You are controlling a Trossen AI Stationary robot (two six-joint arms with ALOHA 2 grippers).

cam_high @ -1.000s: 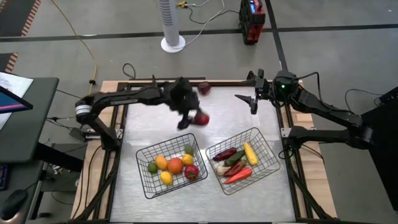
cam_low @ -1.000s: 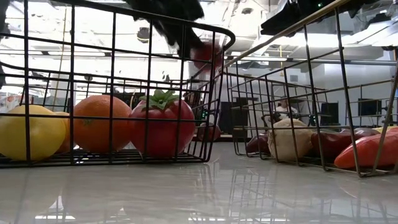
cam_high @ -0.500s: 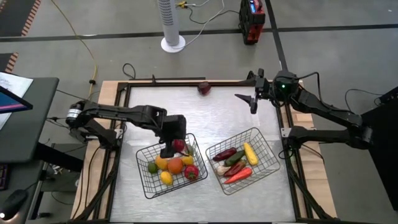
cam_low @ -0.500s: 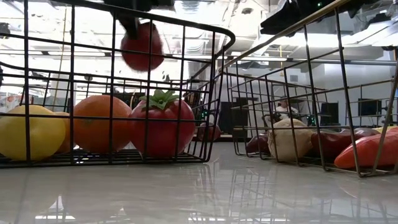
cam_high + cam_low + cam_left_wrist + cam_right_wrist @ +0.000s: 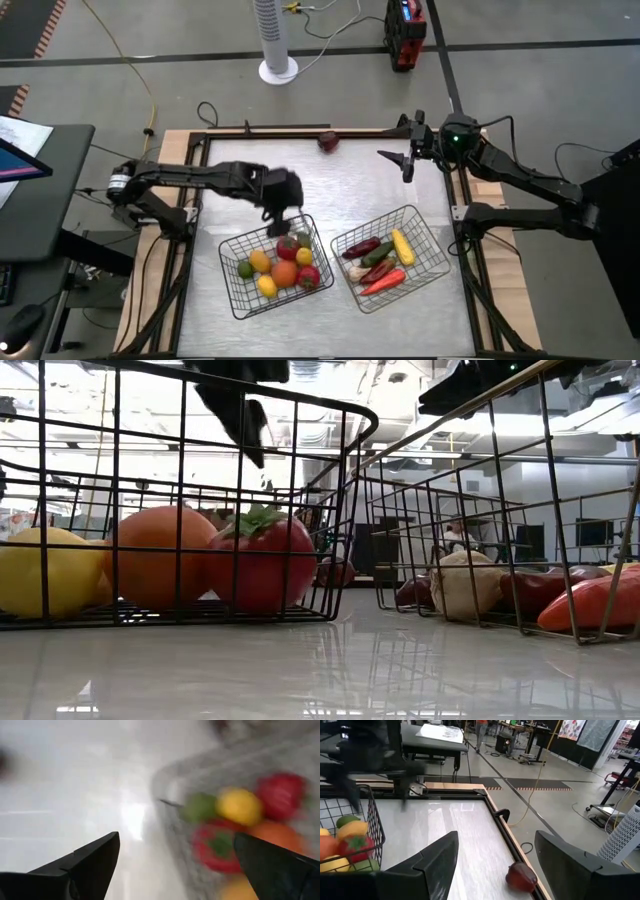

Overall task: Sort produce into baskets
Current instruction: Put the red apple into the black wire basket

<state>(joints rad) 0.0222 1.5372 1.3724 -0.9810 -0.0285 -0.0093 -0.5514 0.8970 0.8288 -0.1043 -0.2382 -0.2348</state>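
While its fingers are spread apart and empty, the left end effector [image 5: 283, 213] is held over the far edge of the left basket [image 5: 236, 298], where round produce [image 5: 283, 273] is heaped. Long produce [image 5: 383, 281] lies in the right basket [image 5: 436, 258]. The right end effector [image 5: 400, 160], fingers apart, hangs near a red fruit [image 5: 328, 142] on the table [image 5: 350, 190].

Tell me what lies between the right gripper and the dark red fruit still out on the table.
Nothing: in the high view, only bare table top separates the right gripper from the dark red fruit by the far edge. The right wrist view also shows the fruit alone there.
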